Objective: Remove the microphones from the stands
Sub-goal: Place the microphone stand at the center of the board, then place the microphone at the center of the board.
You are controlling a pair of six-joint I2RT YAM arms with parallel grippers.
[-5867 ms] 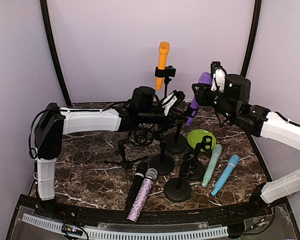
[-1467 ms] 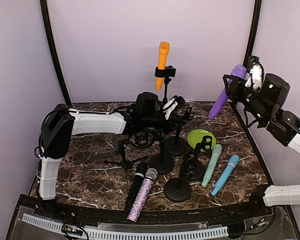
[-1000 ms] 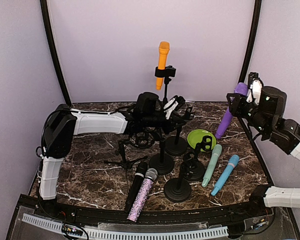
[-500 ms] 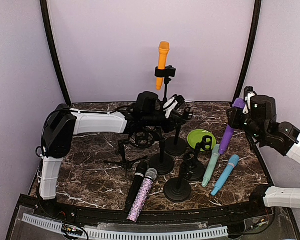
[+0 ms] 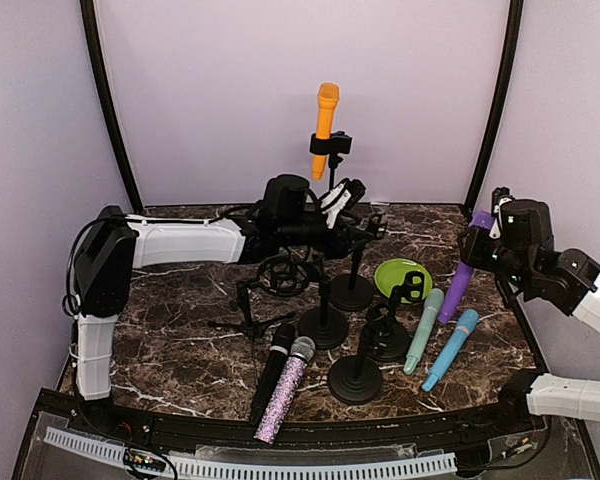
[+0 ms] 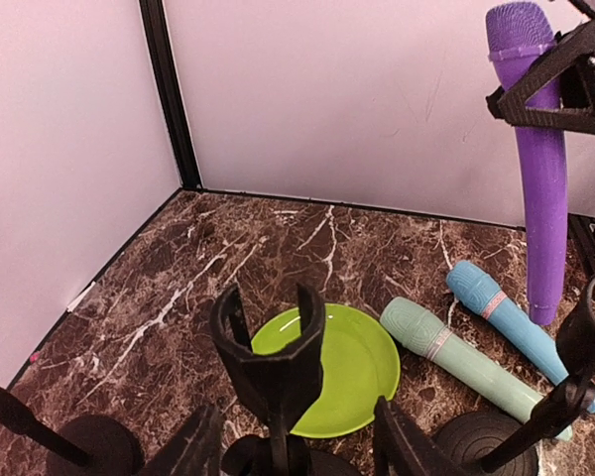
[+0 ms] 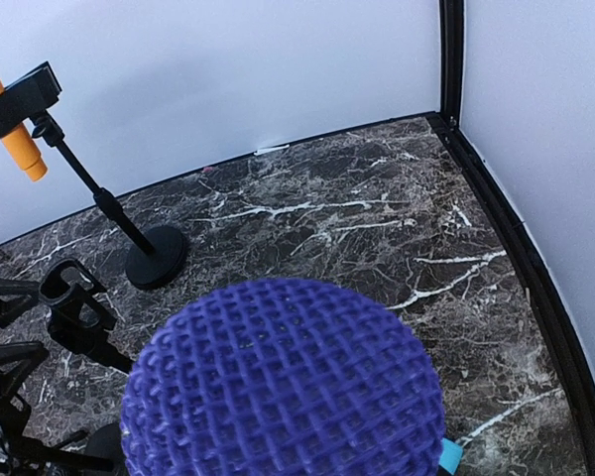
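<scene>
At far right | right fingers (image 6: pixel 587 59) clamp purple microphone (image 6: pixel 542 218) | left fingers (image 6: pixel 200 448) parted

Purple microphone (image 5: pixel 458 278): solid violet body, mesh head same violet.
Orange microphone (image 5: pixel 325 115): bright orange, black clip.
Plate (image 5: pixel 400 272): lime green.
Mint microphone (image 5: pixel 423 330): pale green, light band.
Blue microphone (image 5: pixel 451 348): sky blue, pink band.
Glitter microphone (image 5: pixel 285 388): lilac sparkle, silver head.
Black microphone (image 5: pixel 271 365): plain black.
Stands (image 5: pixel 355 380): matte black.
Tabletop (image 5: pixel 180 340): dark brown marble, white veins.
Walls (image 5: pixel 230 80): pale lilac.
</scene>
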